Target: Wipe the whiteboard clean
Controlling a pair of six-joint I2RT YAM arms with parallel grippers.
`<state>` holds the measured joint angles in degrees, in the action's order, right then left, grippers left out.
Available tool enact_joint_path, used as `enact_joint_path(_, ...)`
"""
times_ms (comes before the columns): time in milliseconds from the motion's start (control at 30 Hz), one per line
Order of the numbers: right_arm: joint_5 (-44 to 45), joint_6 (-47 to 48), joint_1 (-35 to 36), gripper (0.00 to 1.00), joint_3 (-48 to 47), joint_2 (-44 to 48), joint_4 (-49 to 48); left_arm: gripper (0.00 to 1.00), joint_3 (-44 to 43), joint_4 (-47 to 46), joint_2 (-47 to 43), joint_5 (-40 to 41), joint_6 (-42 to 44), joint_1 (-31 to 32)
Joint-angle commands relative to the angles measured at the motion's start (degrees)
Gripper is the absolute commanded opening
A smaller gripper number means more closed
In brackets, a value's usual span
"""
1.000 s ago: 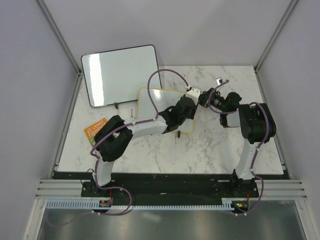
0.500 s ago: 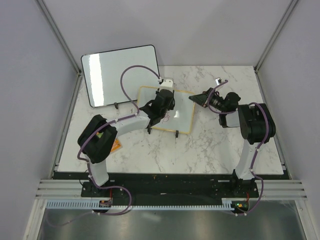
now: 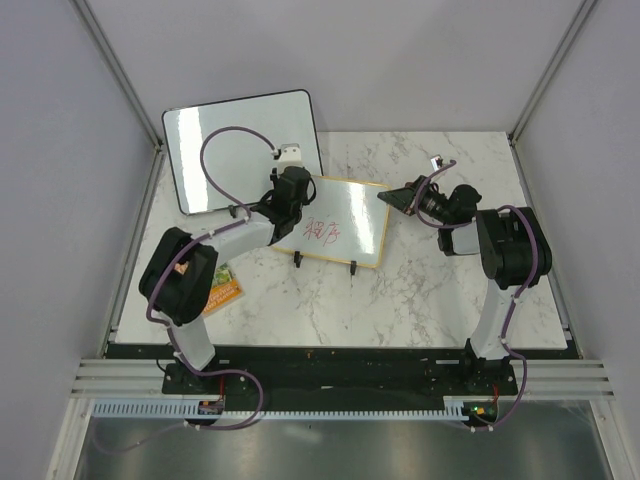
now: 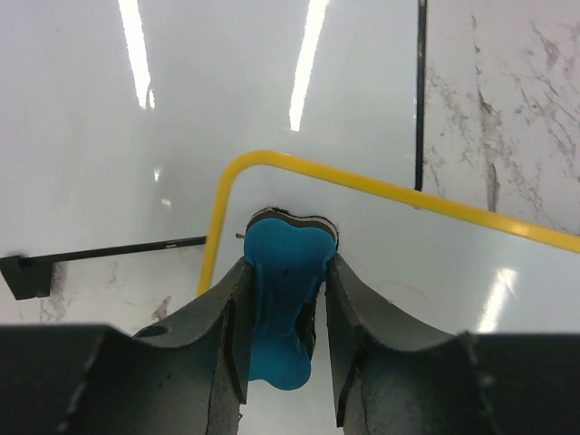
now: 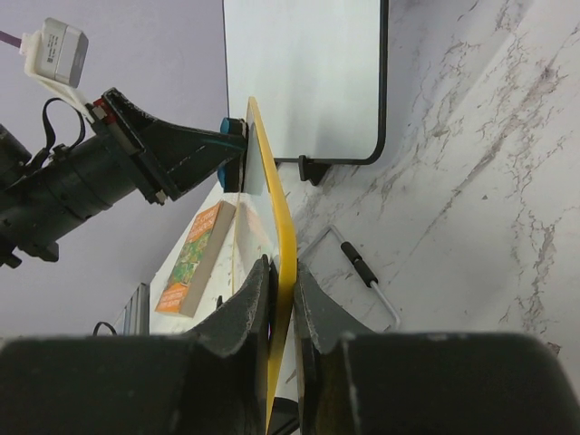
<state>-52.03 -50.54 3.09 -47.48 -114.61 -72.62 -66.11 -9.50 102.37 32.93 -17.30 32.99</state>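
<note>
The left fingers (image 4: 227,308) are squeezing a blue eraser (image 4: 283,299) between them and pressing it down at the far left corner of the whiteboard (image 3: 357,212), right on the curve of its yellow frame. The board is sitting propped on its little black feet in the middle of the tabletop (image 3: 430,290). At its right end, the right fingers (image 5: 240,308) are clenching the thin yellow edge and steadying it.

The job is looking barely begun to me: the red characters (image 3: 320,232) are showing bold and unsmudged near the middle, just beside the eraser, so the whole wipe is waiting to be done.

The larger black-framed board (image 3: 240,145) is standing close behind the left wrist and crowding any swing backwards. An orange book (image 3: 222,288) is lying down by the left elbow, well apart from the writing. Nothing is sitting between eraser and ink.
</note>
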Motion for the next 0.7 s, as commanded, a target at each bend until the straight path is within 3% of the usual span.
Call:
enact_joint_path(0, -1.5, 4.8, -0.1, 0.00, 0.6, 2.1, -2.9, 0.02, 0.2, 1.6, 0.3, -2.5, 1.0, -2.8)
enact_joint_path(200, -1.7, 4.8, -0.1, 0.00, 0.6, 2.2, -3.3, 0.02, 0.2, -3.2, 1.8, -16.5, 0.8, -1.9)
enact_joint_path(433, -1.7, 4.9, -0.1, 0.00, 0.8, 2.2, -3.4, 0.02, -2.7, -2.8, 4.7, -14.0, 4.6, 6.8)
enact_joint_path(667, -1.7, 4.9, -0.1, 0.00, 0.9, 2.4, -3.7, 0.02, -9.6, -0.1, 10.1, -16.9, 6.0, 11.7)
